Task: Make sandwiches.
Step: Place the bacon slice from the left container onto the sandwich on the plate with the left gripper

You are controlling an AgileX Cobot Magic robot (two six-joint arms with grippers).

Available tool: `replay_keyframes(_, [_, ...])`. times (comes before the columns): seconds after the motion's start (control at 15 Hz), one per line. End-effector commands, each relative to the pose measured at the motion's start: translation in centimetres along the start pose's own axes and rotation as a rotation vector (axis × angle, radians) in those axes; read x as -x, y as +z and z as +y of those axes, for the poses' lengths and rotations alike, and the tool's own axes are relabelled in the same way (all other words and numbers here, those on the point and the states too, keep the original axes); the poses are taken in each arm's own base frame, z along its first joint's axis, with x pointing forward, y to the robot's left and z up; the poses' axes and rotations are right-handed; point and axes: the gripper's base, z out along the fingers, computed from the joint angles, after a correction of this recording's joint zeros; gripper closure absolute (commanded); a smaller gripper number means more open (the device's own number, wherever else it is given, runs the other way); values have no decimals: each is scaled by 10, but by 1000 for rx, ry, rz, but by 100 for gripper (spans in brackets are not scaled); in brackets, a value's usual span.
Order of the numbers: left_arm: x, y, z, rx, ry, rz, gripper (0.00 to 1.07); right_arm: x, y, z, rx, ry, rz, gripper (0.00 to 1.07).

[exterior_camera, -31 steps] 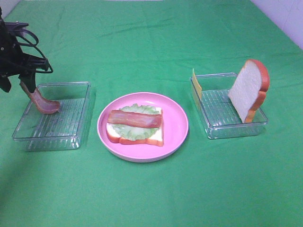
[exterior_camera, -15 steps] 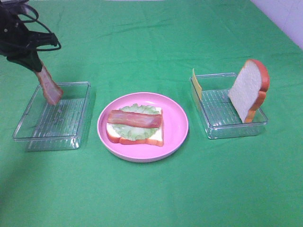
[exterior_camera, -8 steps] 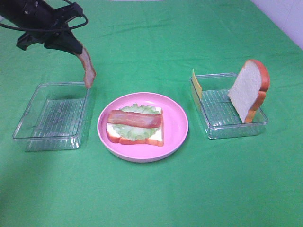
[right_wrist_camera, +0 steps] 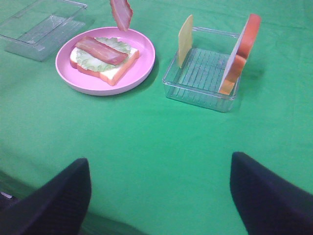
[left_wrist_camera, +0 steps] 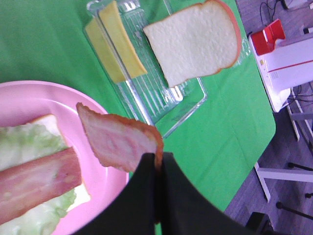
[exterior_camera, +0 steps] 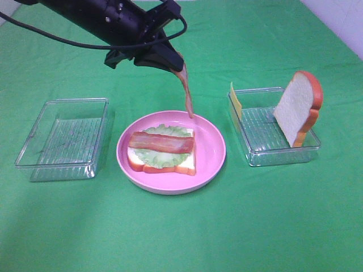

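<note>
My left gripper [exterior_camera: 173,61] is pinched tight on the top end of a bacon strip [exterior_camera: 187,93], which hangs limp and slightly curved below the jaws. Its lower tip dangles above the far part of the pink plate [exterior_camera: 214,148], just beyond the far right corner of the open sandwich [exterior_camera: 161,164] lying there. That sandwich is a squarish white bread base with an orange-brown crust, a frilly green lettuce leaf [exterior_camera: 164,160] and a second rasher [exterior_camera: 161,142] laid flat, left to right, on top. The held strip is matte reddish-brown with a paler streak along it.

Right of the plate, a clear ribbed plastic tray [exterior_camera: 258,158] carries a bread slice [exterior_camera: 296,107] standing on edge at its right wall and thin yellow cheese [exterior_camera: 235,102] upright at its left wall. A matching tray [exterior_camera: 62,139] sits left of the plate.

My left arm [exterior_camera: 96,14] reaches in from the far left over the green cloth [exterior_camera: 181,232], wrist angled down to the right, a black cable [exterior_camera: 54,38] looping beside it. My right gripper [right_wrist_camera: 159,161] stands wide over the near cloth, gripping nothing.
</note>
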Motion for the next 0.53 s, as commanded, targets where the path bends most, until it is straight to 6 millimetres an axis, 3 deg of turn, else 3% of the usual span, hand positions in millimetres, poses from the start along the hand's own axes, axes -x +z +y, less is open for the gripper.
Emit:
replay_keyframes(0.07, [-9, 21, -9, -14, 19, 40, 107, 0, 0, 0, -5, -8, -11, 33])
replay_keyframes(0.13, [-14, 33, -2, 6, 23, 70, 107, 0, 0, 0, -5, -8, -11, 33])
replay_keyframes(0.2, [-14, 33, -2, 6, 23, 70, 107, 0, 0, 0, -5, -8, -11, 33])
replay_keyframes(0.33, [-21, 47, 18, 108, 83, 128, 107, 0, 0, 0, -5, -8, -11, 33])
replay_keyframes(0.53, [-21, 44, 34, 284, 145, 145, 107, 0, 0, 0, -5, -8, -11, 33])
